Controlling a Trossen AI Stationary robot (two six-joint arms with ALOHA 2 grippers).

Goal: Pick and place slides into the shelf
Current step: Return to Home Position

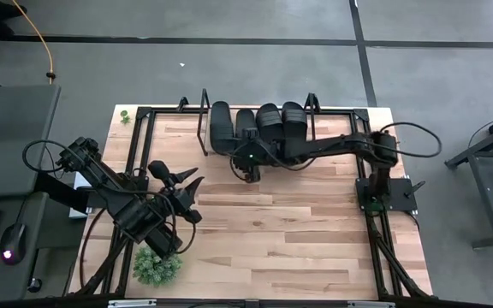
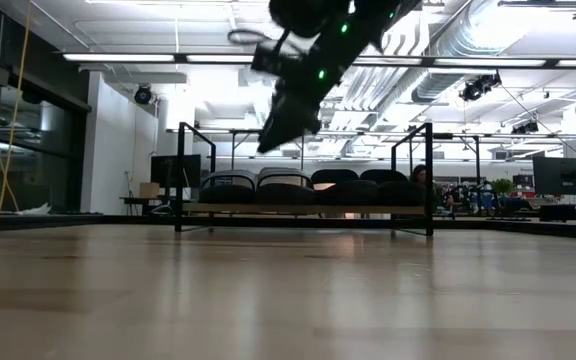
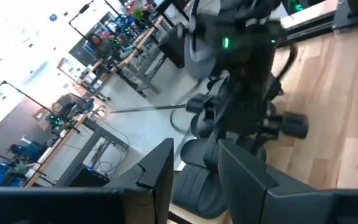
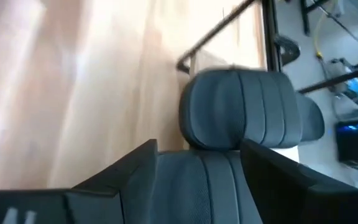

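Black slides (image 1: 258, 127) lie beyond right gripper's (image 1: 249, 174) parted jaws.

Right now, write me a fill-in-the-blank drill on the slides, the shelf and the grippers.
1. The slides on the shelf number ___.
2. The right gripper, hovering before the shelf, holds ___.
3. The left gripper has its fingers ___.
4. The plant stands by the ___ arm.
Missing: four; nothing; mostly shut; left.
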